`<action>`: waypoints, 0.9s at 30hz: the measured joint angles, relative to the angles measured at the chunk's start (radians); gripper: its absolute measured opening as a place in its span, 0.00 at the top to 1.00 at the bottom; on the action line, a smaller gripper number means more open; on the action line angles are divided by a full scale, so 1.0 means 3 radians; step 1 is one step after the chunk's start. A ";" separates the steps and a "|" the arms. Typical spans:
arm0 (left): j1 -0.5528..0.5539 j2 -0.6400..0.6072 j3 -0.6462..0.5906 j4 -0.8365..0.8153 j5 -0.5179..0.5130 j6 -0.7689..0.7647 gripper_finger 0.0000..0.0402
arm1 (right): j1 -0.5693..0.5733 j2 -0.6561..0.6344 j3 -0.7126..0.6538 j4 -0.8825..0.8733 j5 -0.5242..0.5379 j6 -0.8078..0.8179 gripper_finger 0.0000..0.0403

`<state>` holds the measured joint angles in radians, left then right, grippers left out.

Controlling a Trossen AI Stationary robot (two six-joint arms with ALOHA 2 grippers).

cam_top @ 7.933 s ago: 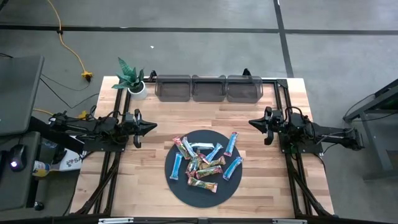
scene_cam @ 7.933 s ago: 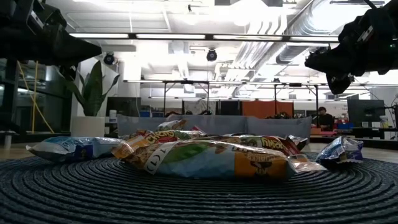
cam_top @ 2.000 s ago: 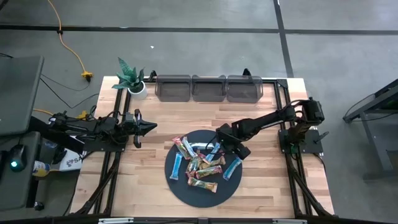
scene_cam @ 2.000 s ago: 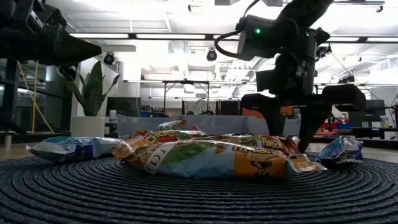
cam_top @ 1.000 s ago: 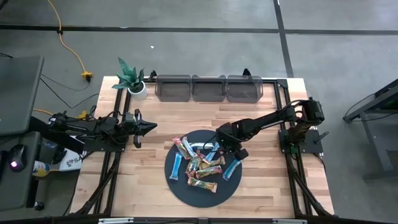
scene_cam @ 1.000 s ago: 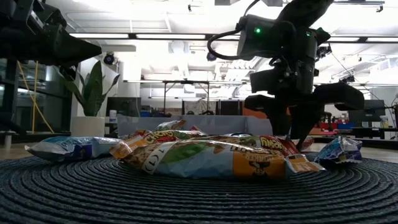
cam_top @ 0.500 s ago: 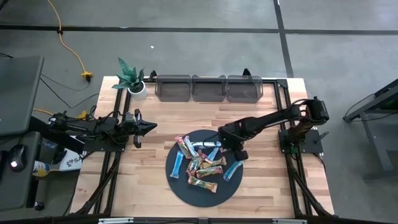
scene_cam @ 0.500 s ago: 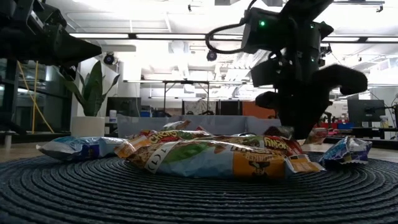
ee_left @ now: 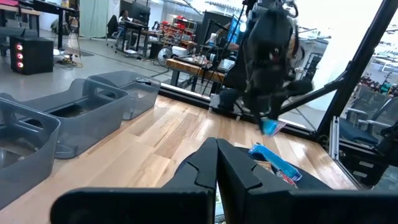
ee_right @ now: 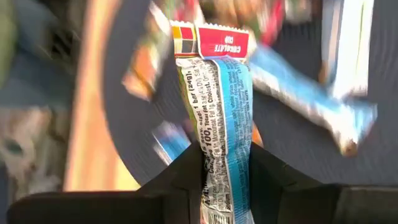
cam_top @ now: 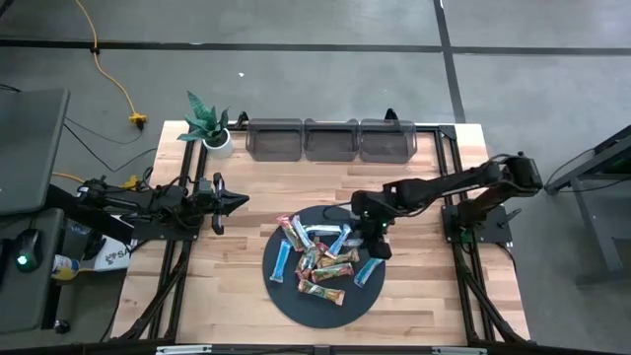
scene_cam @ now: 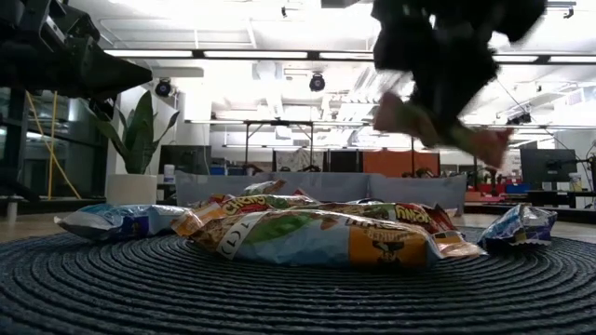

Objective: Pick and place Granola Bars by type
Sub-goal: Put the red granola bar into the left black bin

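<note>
Several Granola Bars (cam_top: 317, 258) in light blue, red and multicolour wrappers lie heaped on a dark round woven disc (cam_top: 286, 296) in the middle of the table. My right gripper (cam_top: 372, 235) hangs over the disc's far right part, shut on a light blue bar with a red end (ee_right: 222, 106). In the low view the gripper (scene_cam: 438, 93) is a blur above the heap. My left gripper (cam_top: 237, 200) waits shut at the table's left, pointing level, with nothing in it (ee_left: 216, 163). My right gripper pinches the light blue bar between its two fingers near one end (ee_right: 221, 163). The rest of the bar runs on past the fingertips to its red end (ee_right: 214, 42). The fingers slant down from the table's right side. The bar (ee_left: 271, 127) hangs clear of the disc.
Three clear plastic bins (cam_top: 274, 138) (cam_top: 330, 138) (cam_top: 386, 138) stand in a row along the far edge. A potted plant (cam_top: 207, 123) stands at the far left corner. Bare wood (cam_top: 256, 187) lies between the disc and the bins.
My right gripper has risen from the disc's far right part and rolled about its own axis, still shut. The light blue bar has gone up with it and is now lifted clear of the heap. The other bars lie as before.
</note>
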<state>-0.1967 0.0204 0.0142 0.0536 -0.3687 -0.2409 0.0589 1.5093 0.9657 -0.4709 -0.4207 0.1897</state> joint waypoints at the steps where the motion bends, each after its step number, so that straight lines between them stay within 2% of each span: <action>1: 0.0000 0.0000 0.0000 0.0000 0.0000 0.0000 1.00 | 0.0000 -0.0048 0.0000 0.0136 -0.0011 0.0080 0.79; 5: 0.0000 0.0000 -0.0001 0.0000 0.0000 0.0000 1.00 | 0.0000 -0.0225 0.0001 0.0784 0.0029 0.0342 0.79; 15: 0.0000 0.0000 0.0000 0.0000 0.0001 0.0000 1.00 | 0.0000 -0.0458 0.0006 0.2247 0.0436 0.0645 0.78; 27: 0.0000 0.0001 0.0000 0.0000 0.0001 0.0000 1.00 | 0.0000 -0.0459 0.0006 0.3167 0.1060 0.0519 0.78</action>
<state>-0.1967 0.0208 0.0143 0.0536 -0.3683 -0.2409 0.0589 1.3716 0.9676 0.4791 -0.1028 0.3453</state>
